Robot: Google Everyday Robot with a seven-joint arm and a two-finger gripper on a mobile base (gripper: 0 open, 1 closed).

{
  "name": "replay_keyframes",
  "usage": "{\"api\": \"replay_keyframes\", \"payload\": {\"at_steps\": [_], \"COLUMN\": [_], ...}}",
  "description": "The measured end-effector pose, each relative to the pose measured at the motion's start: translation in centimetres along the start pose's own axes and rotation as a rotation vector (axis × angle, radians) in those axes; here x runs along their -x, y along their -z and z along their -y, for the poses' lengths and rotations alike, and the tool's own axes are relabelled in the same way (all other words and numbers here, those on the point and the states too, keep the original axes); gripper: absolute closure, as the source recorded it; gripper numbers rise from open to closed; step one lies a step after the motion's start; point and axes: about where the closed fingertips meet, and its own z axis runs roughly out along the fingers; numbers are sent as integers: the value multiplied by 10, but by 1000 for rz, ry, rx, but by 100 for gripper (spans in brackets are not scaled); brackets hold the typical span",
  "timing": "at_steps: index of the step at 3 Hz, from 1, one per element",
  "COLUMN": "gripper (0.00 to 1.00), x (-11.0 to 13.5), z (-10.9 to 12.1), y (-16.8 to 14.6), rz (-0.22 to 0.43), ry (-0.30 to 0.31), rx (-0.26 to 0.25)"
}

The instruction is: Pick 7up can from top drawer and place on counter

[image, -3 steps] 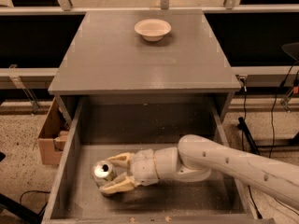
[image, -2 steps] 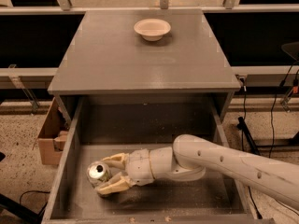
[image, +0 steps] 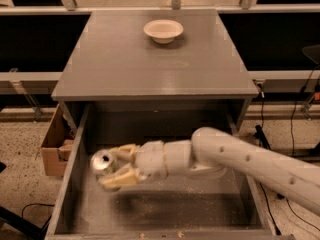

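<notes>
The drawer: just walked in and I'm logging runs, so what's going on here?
The robot's hand is down in the open top drawer, its fingers clamped on the 7up can near the left wall. The can is not yet on the counter, where a white bowl sits at the far end.

We think this is a robot test room, a kind of lab, not a home. A plain grey cabinet [image: 150, 98] stands alone on a speckled floor [image: 20, 184]. Loose cables [image: 292, 134] hang at the right, a cardboard box [image: 52, 144] sits at the left, and dark panels [image: 30, 39] are behind. The gripper [image: 107, 170] is inside the top drawer [image: 70, 184], with its fingers around the 7up can [image: 102, 161].
</notes>
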Motion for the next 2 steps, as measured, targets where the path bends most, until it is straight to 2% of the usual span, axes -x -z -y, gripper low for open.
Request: {"api": "replay_keyframes", "payload": {"at_steps": [1, 2], "gripper": [100, 100], "x": [64, 125], "z": [24, 70], "y": [36, 70], "rz": [18, 27], "ry": [-3, -19], "rx": [-75, -175]}}
